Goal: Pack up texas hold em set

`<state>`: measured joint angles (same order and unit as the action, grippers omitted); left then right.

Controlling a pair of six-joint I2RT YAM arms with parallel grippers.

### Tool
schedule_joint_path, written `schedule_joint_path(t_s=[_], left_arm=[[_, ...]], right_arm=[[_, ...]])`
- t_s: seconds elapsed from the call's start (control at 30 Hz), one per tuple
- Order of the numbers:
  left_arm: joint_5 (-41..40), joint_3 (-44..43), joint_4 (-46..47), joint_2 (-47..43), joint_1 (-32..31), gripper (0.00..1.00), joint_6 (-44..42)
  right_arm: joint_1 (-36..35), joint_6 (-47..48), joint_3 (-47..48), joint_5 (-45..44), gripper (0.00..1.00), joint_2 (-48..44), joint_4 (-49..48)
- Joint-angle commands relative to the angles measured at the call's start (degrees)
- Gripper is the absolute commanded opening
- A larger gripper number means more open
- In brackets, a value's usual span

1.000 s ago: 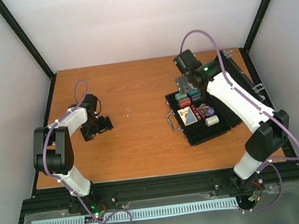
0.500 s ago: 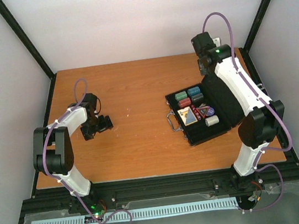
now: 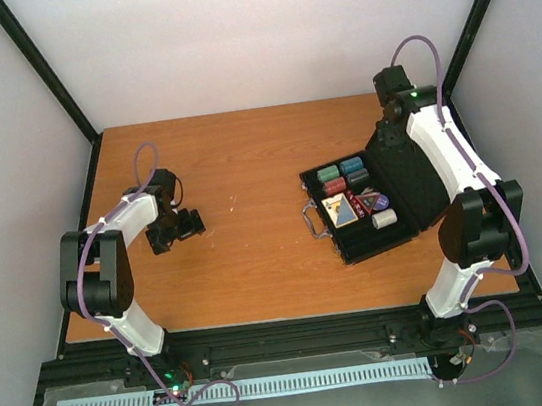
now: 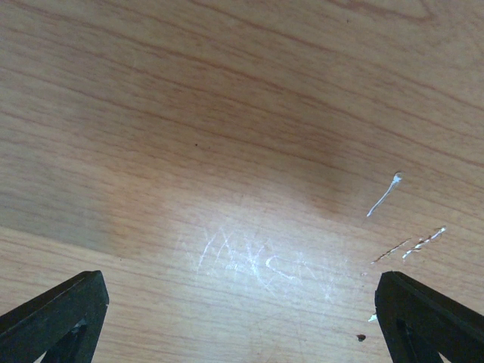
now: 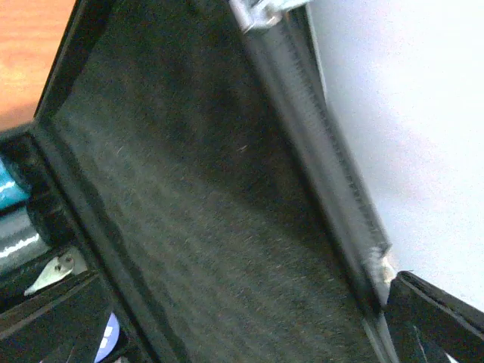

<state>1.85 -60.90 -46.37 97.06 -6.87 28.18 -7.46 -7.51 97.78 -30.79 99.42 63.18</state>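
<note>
Texas hold em set being packed: the black case [image 3: 369, 241] is being shown open at three o'clock on the table [image 3: 246, 166], chips [image 3: 340, 175] and cards [image 3: 342, 209] inside, its lid [image 3: 406, 169] half raised. The right gripper [image 3: 388, 124], jaws spread, is seemingly being pressed against the lid's rim. The left gripper [image 3: 189, 224] is being held released at nine o'clock.

The briefcase [image 3: 377, 240] sits on the table's [image 3: 260, 265] right side; chip stacks [image 3: 341, 173] and card deck [image 3: 343, 210] inside.

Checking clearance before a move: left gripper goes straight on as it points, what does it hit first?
The bare wooden table, at a scratched patch. Nothing shows between the open left gripper and the wood; how far off is unclear.
</note>
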Motion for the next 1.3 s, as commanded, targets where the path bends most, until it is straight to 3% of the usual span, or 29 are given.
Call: schedule_joint_path(t_s=[0.0, 0.13, 0.6, 0.97, 1.07, 1.27], left_arm=[[0.5, -0.4, -0.2, -0.6, -0.2, 1.0, -0.9], [0.6, -0.2, -0.1, -0.6, -0.2, 1.0, -0.9], [0.3, -0.8, -0.3, -0.3, -0.2, 1.0, -0.7], [-0.3, -1.7, -0.6, 0.6, -0.2, 1.0, -0.6], [-0.4, -1.9, -0.7, 0.9, -0.3, 1.0, -0.5], [-0.1, -2.1, -0.6, 0.9, -0.2, 1.0, -0.3]], right_arm=[[0.3, 2.1, -2.3, 5.0, 1.0, -2.9, 0.0], [0.3, 2.8, -3.8, 8.1, 1.0, -4.5, 0.0], [-0.6, -0.8, -1.6, 31.1, 1.0, -10.7, 5.7], [-14.2, -9.2, -6.7, 39.3, 1.0, -14.9, 5.7], [-16.5, -11.0, -7.0, 35.9, 1.0, -16.1, 5.3], [-13.3, -8.5, -1.0, 18.5, 1.0, -14.1, 8.6]])
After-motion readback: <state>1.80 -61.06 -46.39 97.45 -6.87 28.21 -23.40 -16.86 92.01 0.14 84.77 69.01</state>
